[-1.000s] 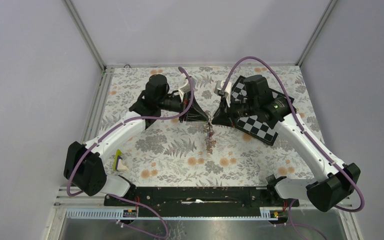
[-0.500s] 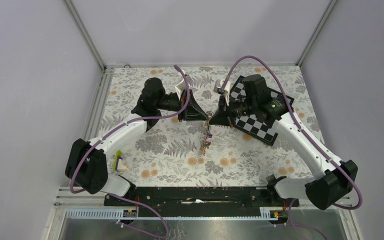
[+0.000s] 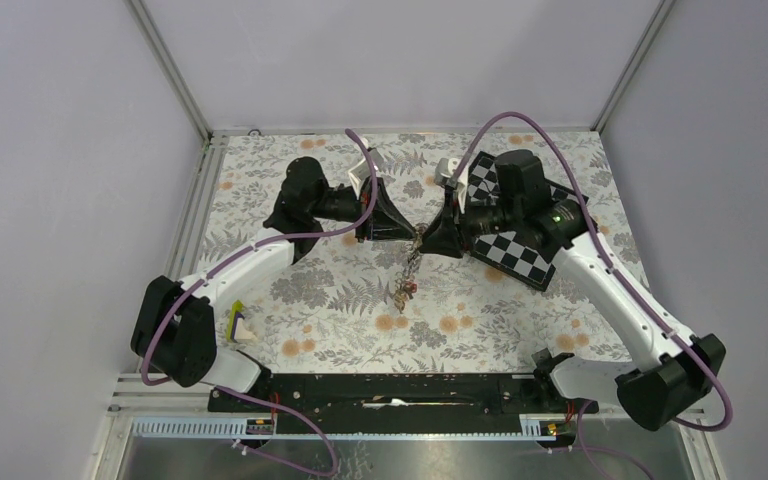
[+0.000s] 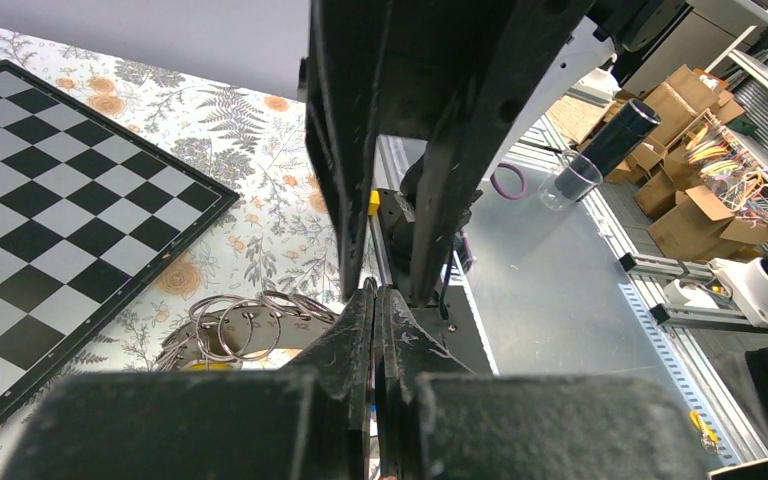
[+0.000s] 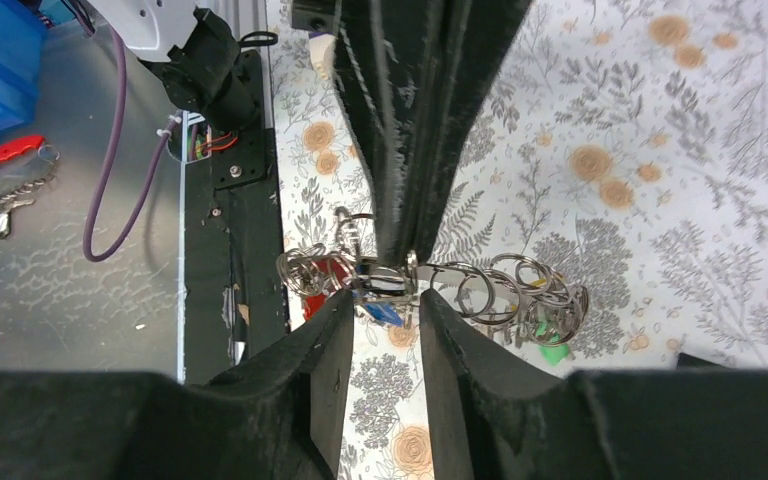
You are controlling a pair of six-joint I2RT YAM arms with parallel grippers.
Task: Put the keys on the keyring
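Top external view, and the two arms meet nose to nose over the middle of the floral table (image 3: pixel 340 300). The left gripper (image 3: pixel 405 232) and the right gripper (image 3: pixel 432 238) are just beside each other. A tangle of metal sits right between their tips. From that tangle a string of keys (image 3: pixel 401 290) trails down and to the left across the cloth, toward the arm bases. The chequered board (image 3: pixel 520 258) lies under the right arm's wrist.

On the left wrist camera, the left gripper (image 4: pixel 375 293) has its fingers pressed flat together, with no gap showing. A fan of thin wire loops (image 4: pixel 245 322) lies just to the left of its tip. A broader grey band curves under them, and that looks like the keyring (image 4: pixel 172 350), though much of it is hidden.

Over to the right wrist camera, where the right gripper (image 5: pixel 385 300) has its fingers standing apart with clear daylight between them. A blue key head (image 5: pixel 380 311) shows in that gap. Whether either finger touches it, I cannot tell. A red key head (image 5: pixel 332 276) sits just left of it, and a green key head (image 5: pixel 555 352) hangs at the far right of the loops. The left gripper's dark fingers come down from above. Their closed tip lands on one of the wire loops in the bunch, and it appears pinched there
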